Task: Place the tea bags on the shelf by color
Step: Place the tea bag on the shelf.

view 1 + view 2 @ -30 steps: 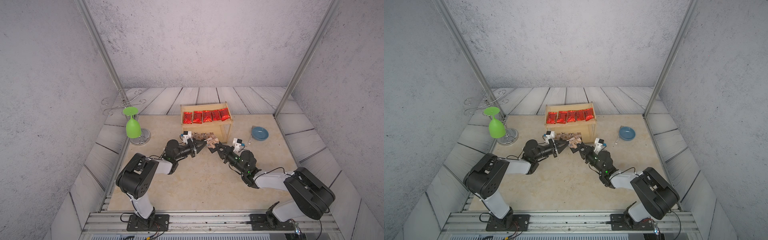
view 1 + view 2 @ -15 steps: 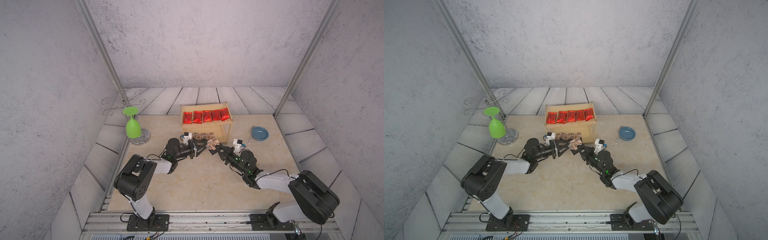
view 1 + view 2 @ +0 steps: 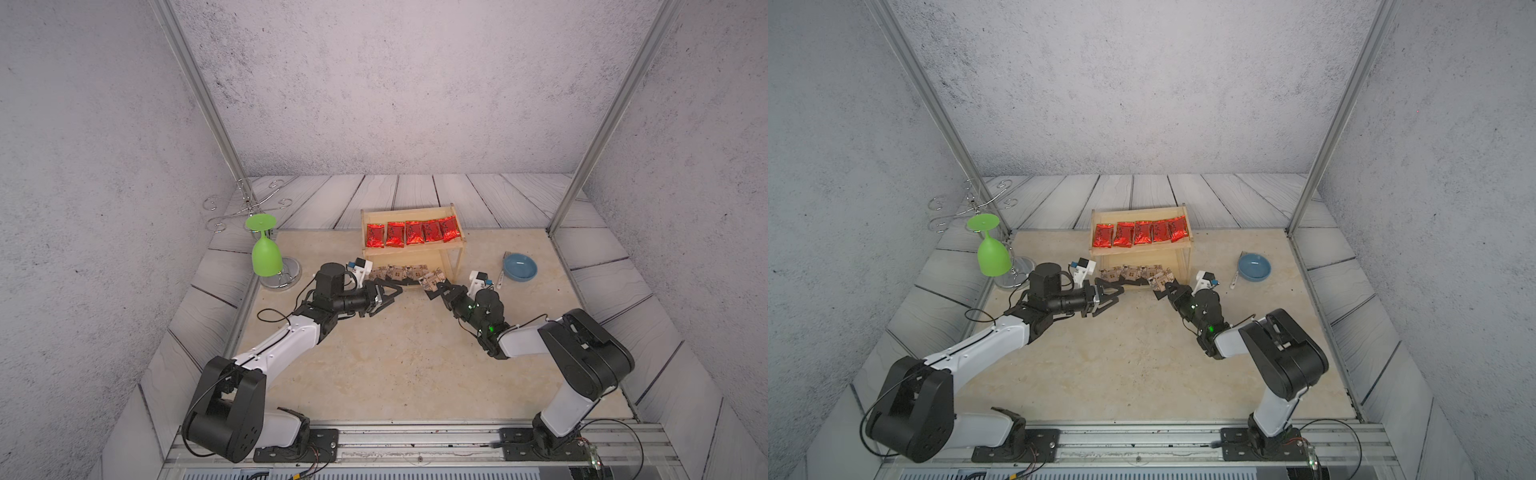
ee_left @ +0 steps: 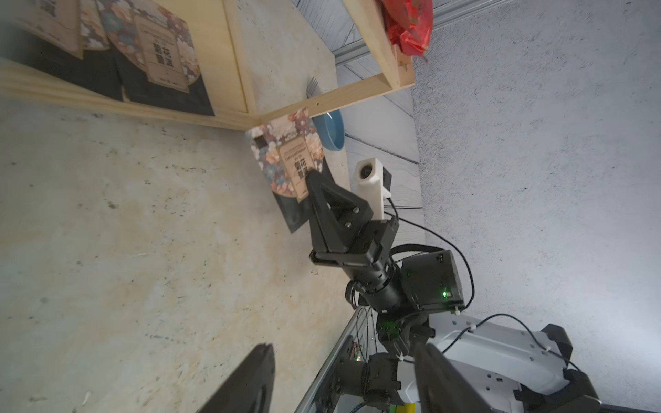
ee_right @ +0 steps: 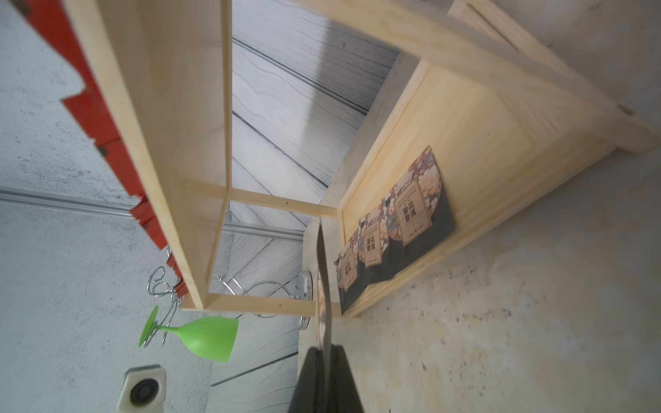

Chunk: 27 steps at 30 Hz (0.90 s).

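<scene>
tea bags of red foil [image 3: 411, 232], five of them with dark print too small to read, lie side by side in a row on the top board of the shelf [image 3: 405, 214]; three black tea bags [image 5: 397, 243] lie overlapping on the bottom board, their dark lower edges over its front rim; each carries a floral fan-shaped pattern and a tan label with dark chinese characters, 菊花普洱, above finer lines that cannot be read; the fourth black tea bag [image 4: 282, 150], with the same label, is off the shelf, just in front of its front right corner post, pinched by its lower part in the right gripper [image 3: 435, 289], whose jaws are clamped flat on it; the left gripper [image 3: 392, 293] is raised over the beige tabletop [image 3: 395, 353] near the front of the bottom board, its fingers [image 4: 246, 386] spread apart with nothing between them; a green glass [image 3: 265, 259] hangs upside down on a wire rack [image 3: 245, 208] to the left of the shelf; a blue bowl [image 3: 519, 268] with a fork [image 3: 500, 281] just beside it stands to the right.
</scene>
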Tool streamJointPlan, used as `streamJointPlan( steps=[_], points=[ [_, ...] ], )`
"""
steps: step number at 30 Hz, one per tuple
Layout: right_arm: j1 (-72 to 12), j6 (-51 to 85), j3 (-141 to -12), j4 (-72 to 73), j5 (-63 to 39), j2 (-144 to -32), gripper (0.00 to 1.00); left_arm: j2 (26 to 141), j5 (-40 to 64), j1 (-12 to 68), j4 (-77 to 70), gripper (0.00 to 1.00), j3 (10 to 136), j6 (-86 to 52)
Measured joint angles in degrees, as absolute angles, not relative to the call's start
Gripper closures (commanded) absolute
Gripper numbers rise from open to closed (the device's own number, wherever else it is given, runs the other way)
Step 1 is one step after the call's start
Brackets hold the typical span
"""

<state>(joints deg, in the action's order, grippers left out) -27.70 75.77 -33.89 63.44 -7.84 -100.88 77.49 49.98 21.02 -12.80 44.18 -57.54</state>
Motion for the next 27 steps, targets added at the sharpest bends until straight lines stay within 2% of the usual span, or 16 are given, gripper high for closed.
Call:
streamJointPlan(
  steps=[9,27],
  points=[
    [-24.9,75.1,-41.3,72.8,-6.8,-114.1,1.0,77.5,52.4,18.0,-4.1,0.33,44.2,-51.9],
    [-22.8,73.3,-48.8,73.0,-5.3,-120.7,1.0,76.2,55.2,14.2,-2.0,0.34,43.6,-49.9]
  ],
)
